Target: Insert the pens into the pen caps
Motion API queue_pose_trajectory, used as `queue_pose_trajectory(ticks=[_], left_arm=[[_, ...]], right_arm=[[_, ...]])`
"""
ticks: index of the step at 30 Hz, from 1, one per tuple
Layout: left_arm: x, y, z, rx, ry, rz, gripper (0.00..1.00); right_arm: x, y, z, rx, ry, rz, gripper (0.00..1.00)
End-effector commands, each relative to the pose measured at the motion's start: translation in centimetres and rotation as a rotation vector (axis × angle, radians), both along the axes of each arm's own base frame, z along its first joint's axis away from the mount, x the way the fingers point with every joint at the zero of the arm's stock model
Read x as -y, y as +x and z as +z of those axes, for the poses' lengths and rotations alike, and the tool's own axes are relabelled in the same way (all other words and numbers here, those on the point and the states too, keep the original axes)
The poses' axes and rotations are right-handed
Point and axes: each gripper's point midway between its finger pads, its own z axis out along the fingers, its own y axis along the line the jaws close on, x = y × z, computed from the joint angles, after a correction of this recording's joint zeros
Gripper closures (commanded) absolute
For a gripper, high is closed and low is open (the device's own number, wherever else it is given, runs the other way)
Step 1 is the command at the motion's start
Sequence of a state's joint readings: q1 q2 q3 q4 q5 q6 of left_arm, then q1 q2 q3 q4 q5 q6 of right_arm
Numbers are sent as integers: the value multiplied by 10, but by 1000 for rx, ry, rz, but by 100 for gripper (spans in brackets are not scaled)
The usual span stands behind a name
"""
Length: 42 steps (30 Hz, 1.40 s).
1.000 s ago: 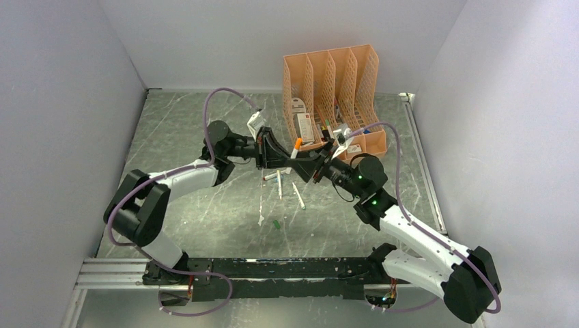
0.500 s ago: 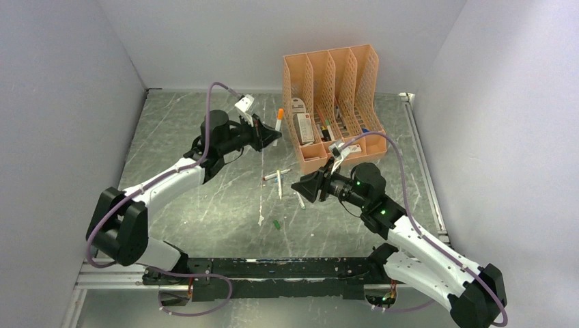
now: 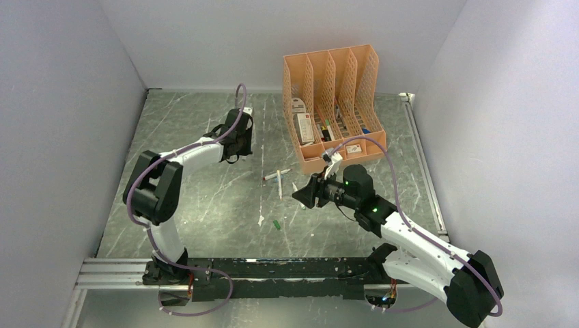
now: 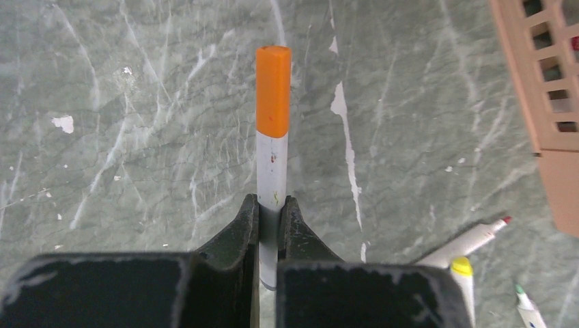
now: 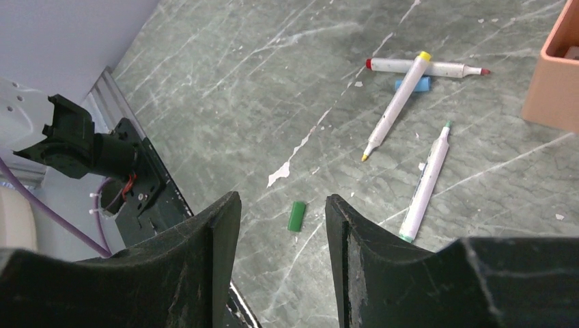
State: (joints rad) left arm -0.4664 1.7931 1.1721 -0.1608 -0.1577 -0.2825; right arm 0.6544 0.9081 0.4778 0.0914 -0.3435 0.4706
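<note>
Mostly the risk sits w/ the right claw (image 5: 283, 201): its jaws stand wide apart w/ nothing between them, touching nothing, hovering over the table (image 5: 225, 82) to one side of the green cap (image 5: 296, 216). That cap is tiny & lies flat, so a descent even a bit off-centre would prob. flick it away toward the rail at the near edge rather than trap it. Next hazard is the pile further out: the yellow-ended pen (image 5: 396, 106) lies across the red-tipped pen (image 5: 427, 67), w/ the blue cap (image 5: 413, 83) partly under them, so lifting either pen likely drags the other & shifts that cap. The green-tipped pen (image 5: 426, 184) lies apart from them, easier to take, near the peach organiser (image 5: 553, 89). On the other side, the left claw (image 4: 272, 205) is closed tight on the white barrel of the orange-capped pen (image 4: 272, 164), gripped low, most of its length sticking out past the fingertips above bare table. Held that far back it could pivot or slip if the capped end meets the surface first; whether the cap is fully seated, can't tell.
</note>
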Motion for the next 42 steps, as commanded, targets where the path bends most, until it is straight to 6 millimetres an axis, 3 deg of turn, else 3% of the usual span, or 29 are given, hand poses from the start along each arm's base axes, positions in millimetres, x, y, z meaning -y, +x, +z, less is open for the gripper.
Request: queue_pose_trajectory(ticks=[1,6,12,14,19,23,30,35,39,42], left_arm=[[-8,5,-16,-55,80,9,85],[-6,6,-38,-130,125,-10,75],[-6,9,-30,-107,116,3,54],[-6,10,-25,-103,112,8,53],[-2,11,5,-37,55,12,54],[14,5,59,98,-92,-51,54],[35,-30,115,258,-339,-173,57],[35,-46,130,289,-429,-162,58],[31,-49,125,277,-424,-147,58],[30,-50,122,265,-418,-137,58]], right_arm=[[0,0,-2,11,9,4,51],[6,3,-2,24,-1,-36,52],[21,18,-11,36,-99,-122,51],[20,20,-18,23,-128,-120,51],[21,33,-50,-33,-228,-141,49],[24,49,-79,-84,-350,-176,49],[17,60,-108,-124,-449,-163,52],[13,53,-134,-148,-580,-156,56],[12,47,-146,-161,-659,-159,59],[14,44,-151,-172,-697,-177,68]])
